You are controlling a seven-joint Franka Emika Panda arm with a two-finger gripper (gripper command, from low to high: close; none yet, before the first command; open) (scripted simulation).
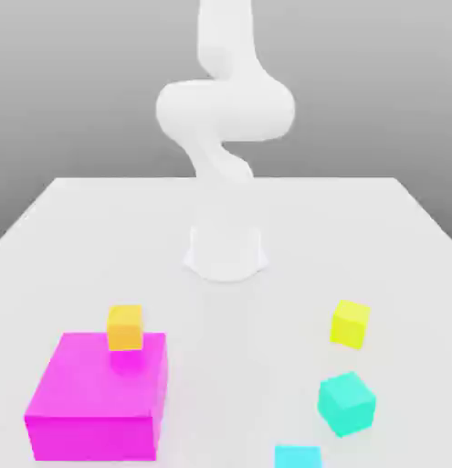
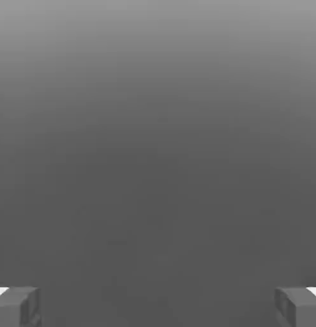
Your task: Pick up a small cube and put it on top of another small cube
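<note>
Lemon-yellow small cube [image 1: 350,324] sitting alone on table [image 1: 83,219], at exterior view's right, near teal cube [image 1: 346,402]. We are finding gripper [image 2: 158,306] spread wide, holding nothing. We are judging nothing done: pick and stack both outstanding.

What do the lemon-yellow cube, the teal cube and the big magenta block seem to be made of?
This is a simulator's render, so any material is a guess. The lemon-yellow cube and the teal cube look like matte plastic or painted wood: flat colour, sharp edges, no grain, no highlights. The magenta block looks slightly glossier: its top faintly mirrors the orange-yellow cube standing on it.
</note>
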